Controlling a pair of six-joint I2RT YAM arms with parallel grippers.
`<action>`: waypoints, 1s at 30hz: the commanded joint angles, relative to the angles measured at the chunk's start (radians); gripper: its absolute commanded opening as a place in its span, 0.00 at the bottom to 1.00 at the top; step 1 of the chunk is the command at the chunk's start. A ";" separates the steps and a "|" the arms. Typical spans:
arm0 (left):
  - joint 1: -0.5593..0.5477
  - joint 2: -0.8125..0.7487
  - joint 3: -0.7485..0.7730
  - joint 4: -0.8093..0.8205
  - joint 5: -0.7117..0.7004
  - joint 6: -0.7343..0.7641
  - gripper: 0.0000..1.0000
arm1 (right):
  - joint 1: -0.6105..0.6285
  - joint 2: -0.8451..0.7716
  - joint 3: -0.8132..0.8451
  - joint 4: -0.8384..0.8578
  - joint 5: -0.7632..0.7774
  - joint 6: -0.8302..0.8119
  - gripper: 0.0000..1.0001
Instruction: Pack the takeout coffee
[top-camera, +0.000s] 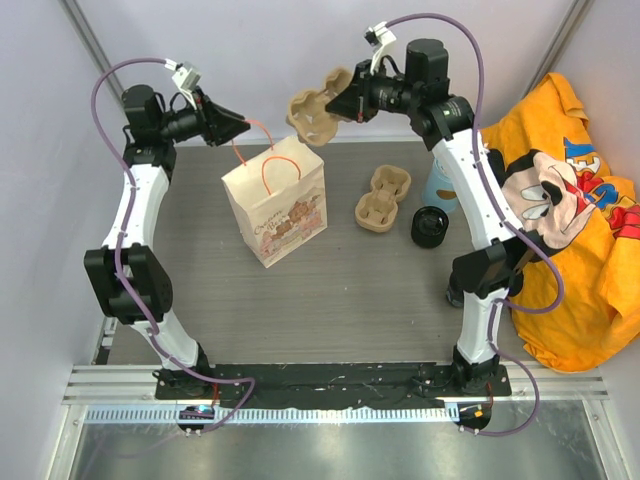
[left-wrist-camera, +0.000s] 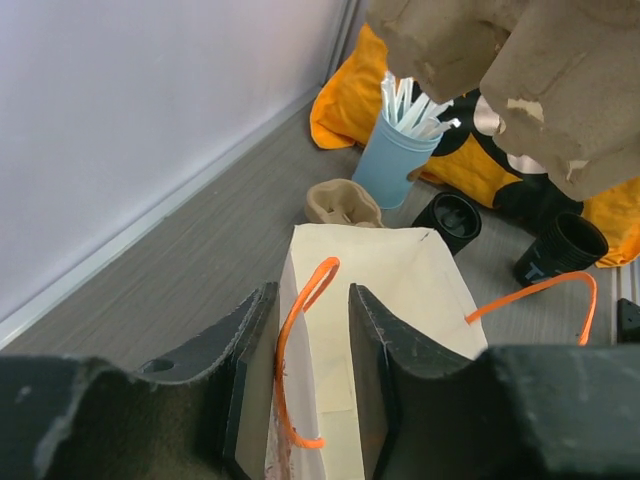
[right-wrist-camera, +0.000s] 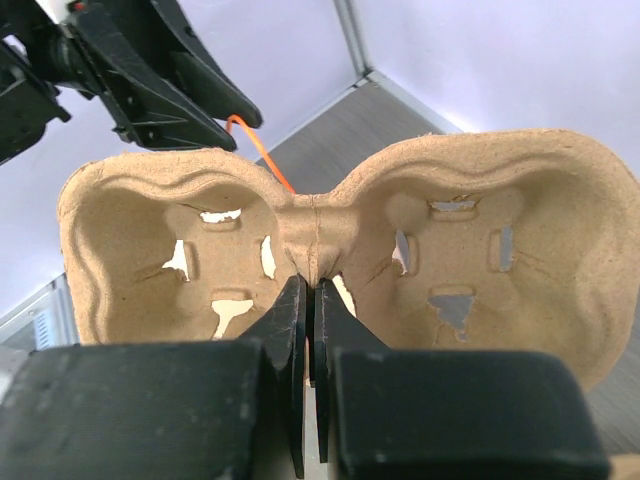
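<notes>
The takeout coffee, a small black cup (top-camera: 430, 227) with a dark inside, stands on the table right of centre; it also shows in the left wrist view (left-wrist-camera: 455, 217). My right gripper (top-camera: 345, 103) is raised at the back and shut on the middle ridge of a cardboard carrier (top-camera: 315, 110), seen close in the right wrist view (right-wrist-camera: 480, 250) with the gripper (right-wrist-camera: 312, 285) below it. My left gripper (top-camera: 240, 125) is open, its jaws (left-wrist-camera: 310, 295) either side of the paper bag's (top-camera: 280, 210) top edge and orange handle (left-wrist-camera: 290, 340).
A second cardboard carrier (top-camera: 383, 198) lies on the table by the coffee. A blue cup of straws (left-wrist-camera: 400, 160) stands behind it. Another black cup (left-wrist-camera: 565, 248) sits near the right arm. An orange printed cloth (top-camera: 570, 230) covers the right side.
</notes>
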 joint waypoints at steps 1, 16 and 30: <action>-0.006 -0.048 -0.011 -0.010 0.055 0.023 0.41 | 0.027 0.016 0.057 0.065 -0.049 0.047 0.01; -0.012 -0.073 -0.024 -0.166 0.020 0.120 0.11 | 0.093 0.022 0.053 0.099 -0.089 0.113 0.01; -0.069 -0.146 -0.058 -0.272 -0.135 0.074 0.06 | 0.166 0.075 0.045 0.126 -0.078 0.188 0.01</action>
